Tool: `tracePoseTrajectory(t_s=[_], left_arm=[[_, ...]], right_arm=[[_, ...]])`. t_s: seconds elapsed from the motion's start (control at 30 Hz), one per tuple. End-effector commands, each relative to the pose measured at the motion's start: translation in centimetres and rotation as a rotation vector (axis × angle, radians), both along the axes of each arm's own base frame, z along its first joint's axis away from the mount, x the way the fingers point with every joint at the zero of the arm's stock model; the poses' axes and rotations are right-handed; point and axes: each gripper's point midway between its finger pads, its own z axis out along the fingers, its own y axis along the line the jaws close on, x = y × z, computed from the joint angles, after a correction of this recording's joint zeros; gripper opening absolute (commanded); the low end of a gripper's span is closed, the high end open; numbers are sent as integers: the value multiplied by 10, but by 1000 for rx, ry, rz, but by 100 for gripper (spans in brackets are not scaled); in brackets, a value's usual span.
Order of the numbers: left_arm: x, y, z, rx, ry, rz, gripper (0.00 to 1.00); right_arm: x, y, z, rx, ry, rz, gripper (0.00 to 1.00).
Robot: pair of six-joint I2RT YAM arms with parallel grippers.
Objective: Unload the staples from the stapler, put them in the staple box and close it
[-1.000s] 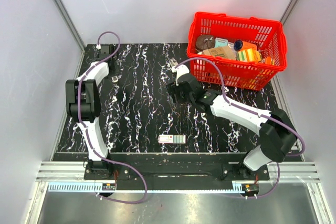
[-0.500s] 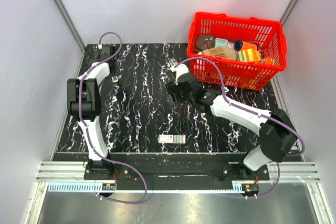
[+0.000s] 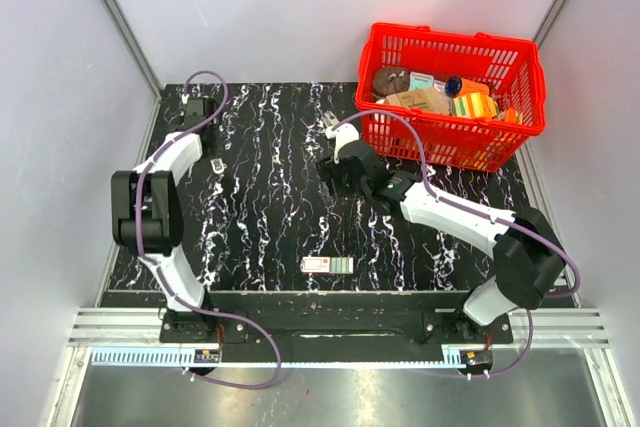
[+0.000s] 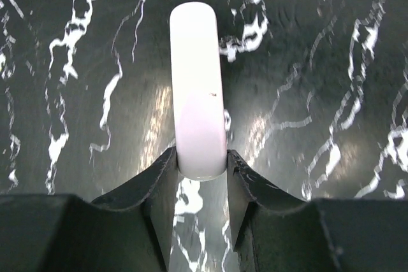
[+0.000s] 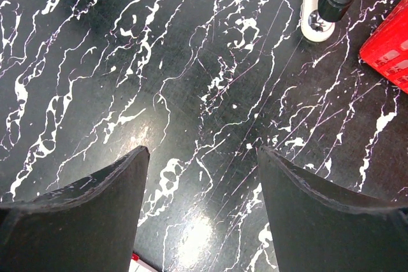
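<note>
The white stapler (image 4: 197, 93) shows in the left wrist view as a slim rounded bar reaching away from me over the black marbled table. My left gripper (image 4: 201, 159) is shut on its near end, with both fingertips touching its sides. From above, the stapler (image 3: 215, 163) is a small white piece at the far left of the table, under the left wrist. My right gripper (image 3: 335, 172) hovers mid-table near the basket. It stands wide open (image 5: 201, 157) with only bare table between its fingers. No staples are visible.
A red basket (image 3: 440, 150) full of groceries stands at the back right, and its corner (image 5: 389, 55) shows in the right wrist view. A small white and black object (image 3: 330, 123) lies beside it. A red-white-green labelled box (image 3: 327, 265) lies near the front edge.
The left jaws have closed in on the stapler. The left elbow has swung left and nearer, carrying the wrist slightly nearer. The right arm has barely moved.
</note>
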Motion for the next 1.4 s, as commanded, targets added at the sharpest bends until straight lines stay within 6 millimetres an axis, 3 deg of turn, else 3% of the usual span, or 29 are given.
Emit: tracePoseTrajectory(t_s=[0.0, 0.2, 0.3, 0.5, 0.63, 0.67, 0.7, 0.77, 0.83, 0.87, 0.97, 1.1, 1.13, 1.17, 1.23, 1.37], left_arm=[[-27, -21, 51, -40, -67, -43, 5], [-85, -47, 37, -41, -7, -119, 5], [-103, -64, 25, -39, 24, -167, 5], [-118, -75, -7, -20, 94, -209, 4], [-124, -82, -13, -43, 106, -241, 5], [-124, -87, -11, -67, 102, -267, 10], [-124, -94, -8, -88, 102, -302, 24], [-118, -101, 9, -113, 75, -354, 66], [-111, -98, 32, -139, 25, -379, 95], [-109, -96, 47, -175, -11, -386, 99], [-107, -80, 97, -238, -130, -393, 99], [-122, -51, 140, -254, -204, -408, 99], [-127, -44, 146, -248, -220, -410, 99], [-132, -37, 149, -243, -231, -404, 99], [-142, -23, 149, -203, -236, -400, 99], [-159, -5, 135, -168, -189, -387, 99]], right_arm=[[-4, 8, 8, 39, -18, 26, 75], [-4, 6, -1, 28, -7, 12, 75], [-4, 6, -8, 22, 5, 6, 75], [-2, 7, -13, 20, 22, -8, 75], [0, 10, -15, 21, 30, -11, 75], [1, 11, -16, 22, 35, -16, 75], [3, 13, -16, 21, 42, -20, 75], [9, 15, -22, 0, 66, -49, 75], [16, 19, -23, -25, 87, -76, 76], [19, 21, -24, -34, 97, -84, 77], [28, 33, -16, -14, 106, -102, 83], [37, 69, -12, -3, 115, -86, 88], [37, 80, -17, -15, 125, -73, 90], [41, 100, -4, 10, 108, -52, 92], [40, 133, 0, 32, 113, -3, 95], [37, 185, -19, 33, 165, 53, 96]])
